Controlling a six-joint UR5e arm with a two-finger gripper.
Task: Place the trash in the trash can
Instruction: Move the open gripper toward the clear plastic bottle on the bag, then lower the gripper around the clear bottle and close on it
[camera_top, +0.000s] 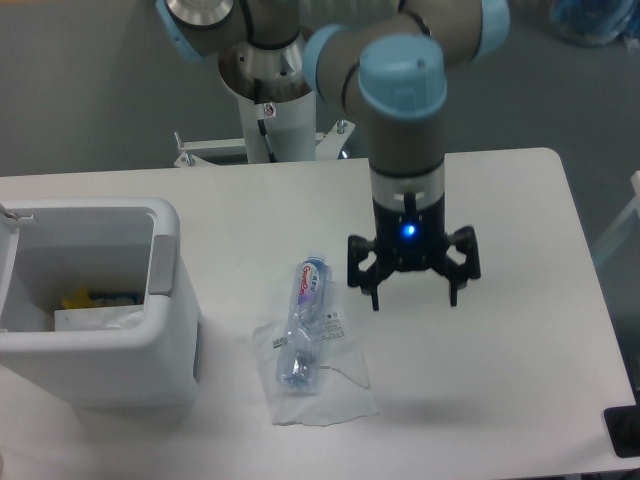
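So from my feed the UR5e arm (405, 120) is reaching out from its white pedestal (270, 110) at the back edge and pointing down at a slant, wrist tilted, blue light lit on the gripper body. The gripper (414, 300) has its two black fingers spread wide apart with nothing between them, hanging over the white table (520, 330) just right of the trash. The clear plastic bottle (303, 320) with the blue-and-red label is lying on its side, lengthwise toward me, on top of the flat whitish plastic bag (325, 385), both near the middle of the table. The white trash can (100, 300) sits at the left edge, well apart from the gripper, with some yellow and white stuff already inside. Floor behind is plain grey, and there's something bluish bunched up in the top right corner that I can't make out.
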